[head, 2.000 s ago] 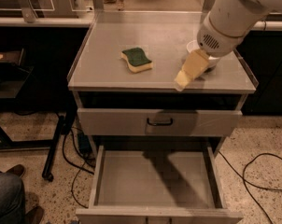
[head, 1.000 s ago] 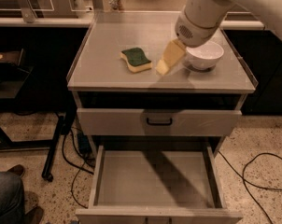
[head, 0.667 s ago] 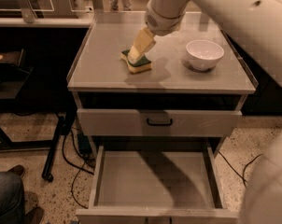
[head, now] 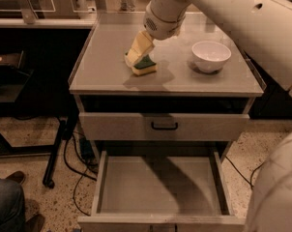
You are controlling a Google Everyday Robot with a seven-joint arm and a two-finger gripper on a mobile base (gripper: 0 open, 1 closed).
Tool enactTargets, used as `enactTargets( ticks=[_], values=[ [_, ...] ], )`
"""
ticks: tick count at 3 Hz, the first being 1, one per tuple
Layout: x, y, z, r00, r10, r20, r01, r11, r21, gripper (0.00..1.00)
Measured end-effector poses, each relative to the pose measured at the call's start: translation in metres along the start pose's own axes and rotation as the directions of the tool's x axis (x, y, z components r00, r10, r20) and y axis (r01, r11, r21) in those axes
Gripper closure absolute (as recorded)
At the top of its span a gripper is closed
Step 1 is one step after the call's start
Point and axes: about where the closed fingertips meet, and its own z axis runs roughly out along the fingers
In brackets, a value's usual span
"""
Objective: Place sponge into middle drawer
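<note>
Arm (head: pixel 223 13): over the last two seconds I have swung it across the cabinet top (head: pixel 107 76), from the right edge, past the bowl, to left of centre. It now reaches in from the upper right.

Middle drawer (head: pixel 160 187): unchanged. It is pulled fully out below, its grey floor bare. The drawer front (head: pixel 117 126) above it is closed.

White bowl (head: pixel 211 56): my wrist hid it two seconds ago. It is now in plain view on the right of the top, well apart from my tool.

Gripper (head: pixel 138 53): now tilted down and to the left, its tip still well above the sponge's upper left edge. It holds nothing lifted. Whether it is wide or narrow I cannot tell from this angle.

Sponge (head: pixel 146 66): same spot on the cabinet top as before, green layer up, yellow foam showing at the front edge. It has not been raised.

Judgement: the approach is the step in hand and the grasp has not begun. Transfer to the drawer has not begun. The path down is short, but it must clear the cabinet's front edge.
</note>
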Motion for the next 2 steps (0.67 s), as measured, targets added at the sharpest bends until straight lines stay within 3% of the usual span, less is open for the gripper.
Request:
enactTargets(
  ticks=[2],
  values=[
    [-0.038,-0.003,0.076,0.993,0.066,-0.093,-0.069,0.9973,-0.025,0.0]
  ],
)
